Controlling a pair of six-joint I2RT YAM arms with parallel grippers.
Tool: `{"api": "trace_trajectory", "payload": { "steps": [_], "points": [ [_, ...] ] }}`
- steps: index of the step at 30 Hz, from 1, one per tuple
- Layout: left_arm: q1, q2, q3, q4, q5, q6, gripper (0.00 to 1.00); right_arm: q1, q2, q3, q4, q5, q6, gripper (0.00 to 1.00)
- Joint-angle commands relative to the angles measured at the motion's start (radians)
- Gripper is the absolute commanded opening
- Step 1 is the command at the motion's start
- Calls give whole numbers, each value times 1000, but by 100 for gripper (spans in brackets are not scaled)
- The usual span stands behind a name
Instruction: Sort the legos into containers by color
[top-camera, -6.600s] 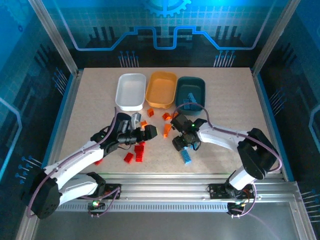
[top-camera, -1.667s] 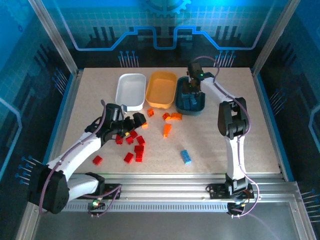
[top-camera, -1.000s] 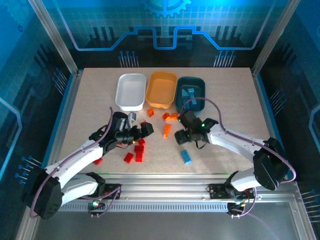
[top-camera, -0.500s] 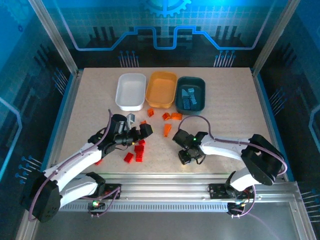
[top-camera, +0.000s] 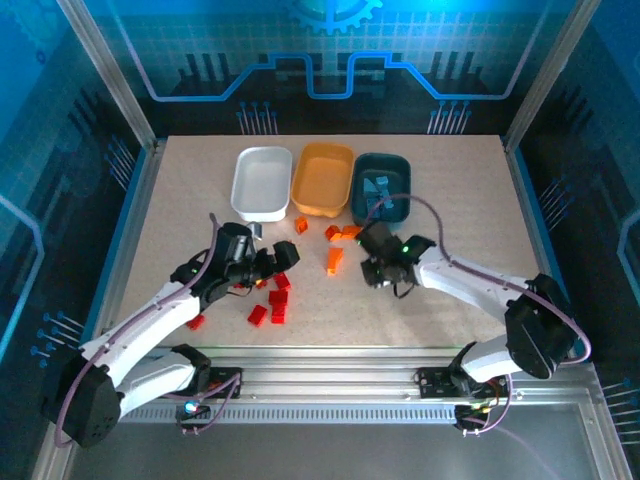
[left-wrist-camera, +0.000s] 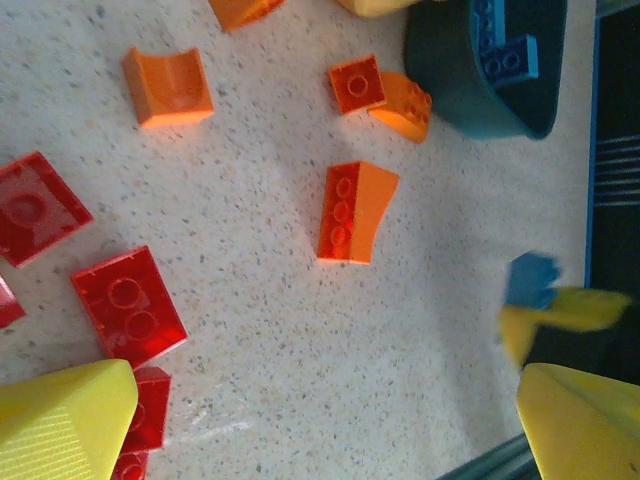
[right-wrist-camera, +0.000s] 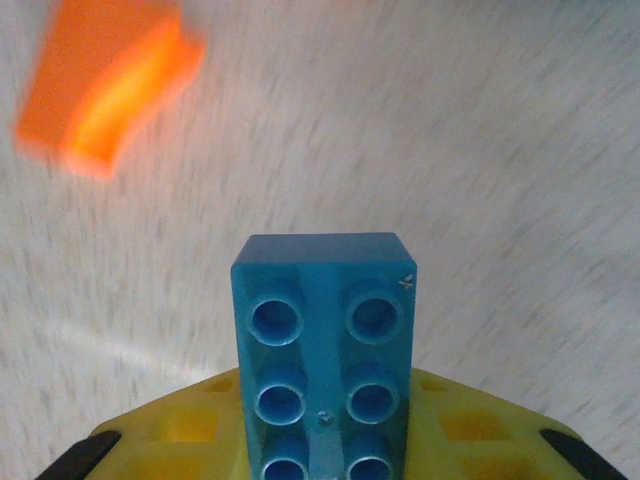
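I held the blue lego (right-wrist-camera: 325, 340) in the right hand (top-camera: 378, 268), bound for the teal tub (top-camera: 406, 166); the left hand (top-camera: 272, 262) stood wide above red legos (left-wrist-camera: 128, 305).

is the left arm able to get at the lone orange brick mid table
Probably yes: the left tool is open, and the orange brick lies on bare table just ahead, with nothing between them.

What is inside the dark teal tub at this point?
Light blue bricks lie in the dark teal tub; no other colour shows. The right arm's cable crosses its near end, hiding the count.
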Motion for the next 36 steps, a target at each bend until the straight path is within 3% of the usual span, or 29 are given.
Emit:
{"api": "trace_trajectory", "payload": {
  "steps": [1,6,11,16,24,32,36],
  "points": [
    [51,-9,44,-86,-35,30,99,-114,13,91,58,-22,-78,29],
    [152,-26,48,-127,-20,1,99,-282,192,251,123,-109,-110,30],
    [209,-32,56,-152,2,-11,99,-370,402,460,100,-164,-137,30],
    [220,-3,80,-163,17,-19,99,-403,584,674,33,-180,-160,33],
    [220,23,75,-134,31,-52,99,-402,721,845,-15,-214,-178,40],
    [220,53,86,-147,64,-14,99,-402,709,827,0,-207,-177,55],
    [220,60,104,-236,-51,17,99,-379,574,739,29,-189,-169,60]
  ]
}}
